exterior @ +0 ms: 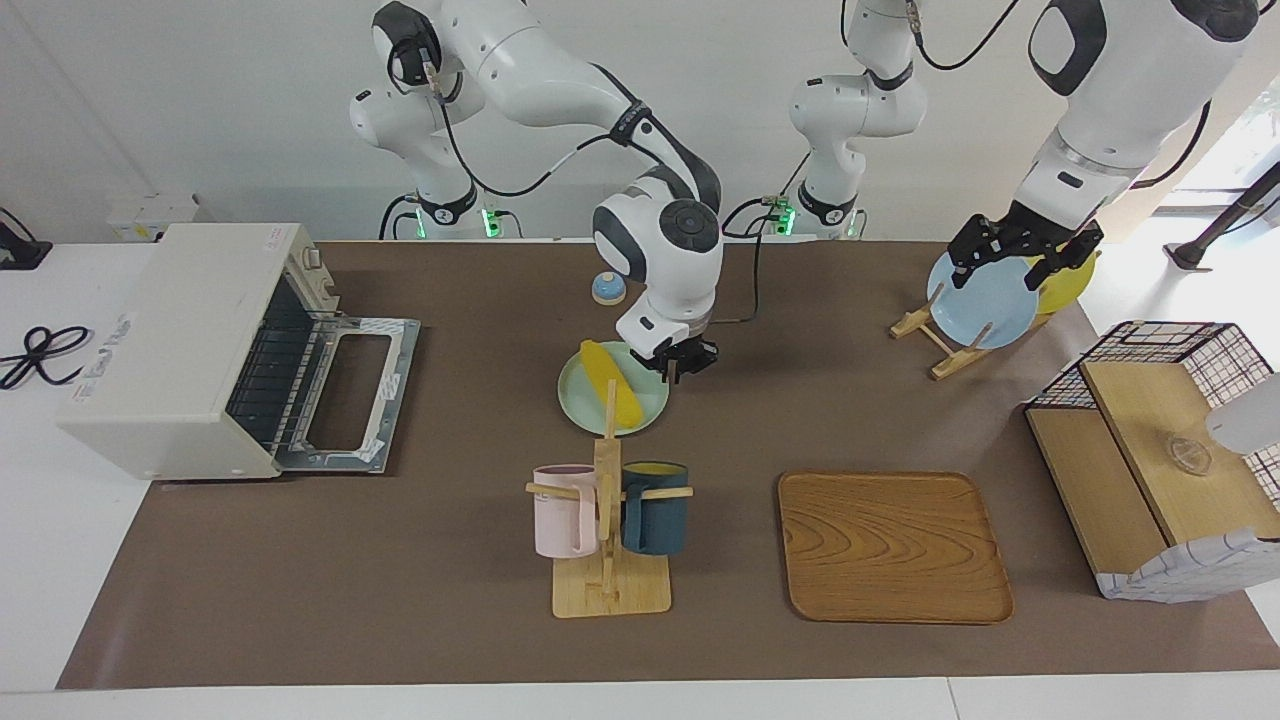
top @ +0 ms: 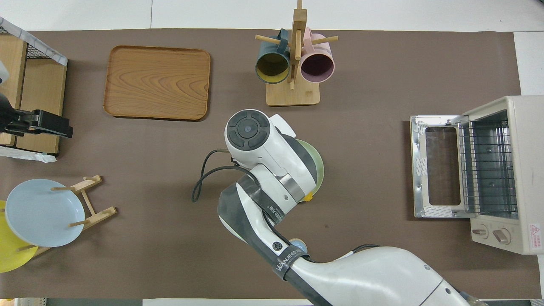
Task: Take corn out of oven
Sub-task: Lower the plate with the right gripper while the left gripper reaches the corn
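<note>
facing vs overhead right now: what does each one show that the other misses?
Facing only: the corn lying whole on the green plate, the right gripper at the plate's edge beside it.
Clearer in overhead: the oven knobs and the insides of the mugs; the right arm covers most of the plate.
Both: oven door down, wooden tray, left gripper, the plate rack.

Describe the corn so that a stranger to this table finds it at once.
Start at the wooden mug rack with the pink and dark blue mugs, mid-table. Just nearer the robots lies a pale green plate, and the corn rests on it, beside the right gripper. It is the only long, bright yellow thing there; the yellow plate is round.
</note>
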`<state>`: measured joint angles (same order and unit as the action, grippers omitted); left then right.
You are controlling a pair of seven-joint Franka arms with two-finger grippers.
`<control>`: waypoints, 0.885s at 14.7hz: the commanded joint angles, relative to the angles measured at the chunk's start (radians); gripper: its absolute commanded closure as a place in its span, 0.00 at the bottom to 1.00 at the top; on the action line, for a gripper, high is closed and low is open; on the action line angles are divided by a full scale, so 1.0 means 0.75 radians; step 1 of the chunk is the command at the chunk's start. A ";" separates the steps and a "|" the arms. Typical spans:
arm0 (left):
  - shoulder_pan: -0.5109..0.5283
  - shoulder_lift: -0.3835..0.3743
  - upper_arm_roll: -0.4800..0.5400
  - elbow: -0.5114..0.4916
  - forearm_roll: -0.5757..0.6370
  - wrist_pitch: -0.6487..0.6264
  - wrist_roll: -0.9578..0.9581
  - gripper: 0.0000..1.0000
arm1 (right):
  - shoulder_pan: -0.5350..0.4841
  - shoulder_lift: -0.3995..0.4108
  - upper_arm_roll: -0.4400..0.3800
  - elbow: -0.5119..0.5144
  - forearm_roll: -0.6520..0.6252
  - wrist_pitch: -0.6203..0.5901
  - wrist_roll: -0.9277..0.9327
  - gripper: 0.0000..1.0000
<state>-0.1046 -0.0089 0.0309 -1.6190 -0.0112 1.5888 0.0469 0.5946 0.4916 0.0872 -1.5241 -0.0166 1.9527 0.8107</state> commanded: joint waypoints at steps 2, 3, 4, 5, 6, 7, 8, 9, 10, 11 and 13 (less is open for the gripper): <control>-0.032 -0.074 -0.008 -0.142 0.003 0.103 -0.117 0.00 | -0.140 -0.117 0.002 -0.011 -0.086 -0.186 -0.160 1.00; -0.079 -0.076 -0.006 -0.163 -0.018 0.121 -0.152 0.00 | -0.183 -0.146 0.002 -0.037 -0.117 -0.233 -0.231 1.00; -0.120 -0.074 -0.006 -0.175 -0.020 0.131 -0.193 0.00 | -0.228 -0.189 0.002 -0.092 -0.145 -0.266 -0.311 1.00; -0.165 -0.072 -0.006 -0.191 -0.020 0.146 -0.248 0.00 | -0.277 -0.240 0.002 -0.176 -0.166 -0.264 -0.379 1.00; -0.218 -0.074 -0.006 -0.226 -0.022 0.180 -0.328 0.00 | -0.340 -0.297 0.004 -0.286 -0.170 -0.240 -0.424 1.00; -0.263 -0.076 -0.006 -0.261 -0.028 0.221 -0.417 0.00 | -0.393 -0.328 0.004 -0.374 -0.170 -0.195 -0.441 1.00; -0.318 -0.076 -0.006 -0.289 -0.036 0.262 -0.491 0.00 | -0.426 -0.359 0.006 -0.468 -0.170 -0.156 -0.435 1.00; -0.375 -0.070 -0.006 -0.312 -0.048 0.299 -0.563 0.00 | -0.443 -0.389 0.004 -0.542 -0.168 -0.123 -0.424 1.00; -0.425 -0.060 -0.006 -0.328 -0.055 0.338 -0.630 0.00 | -0.467 -0.400 0.004 -0.579 -0.168 -0.106 -0.422 1.00; -0.480 -0.048 -0.006 -0.345 -0.073 0.391 -0.694 0.00 | -0.494 -0.410 0.004 -0.614 -0.170 -0.090 -0.434 1.00; -0.602 0.012 -0.006 -0.375 -0.114 0.519 -0.859 0.00 | -0.571 -0.430 0.002 -0.710 -0.172 0.018 -0.514 1.00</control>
<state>-0.4773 -0.0200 0.0067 -1.8594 -0.0689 1.8884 -0.4997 0.2234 0.2266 0.0778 -1.9507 -0.1353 1.8927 0.4838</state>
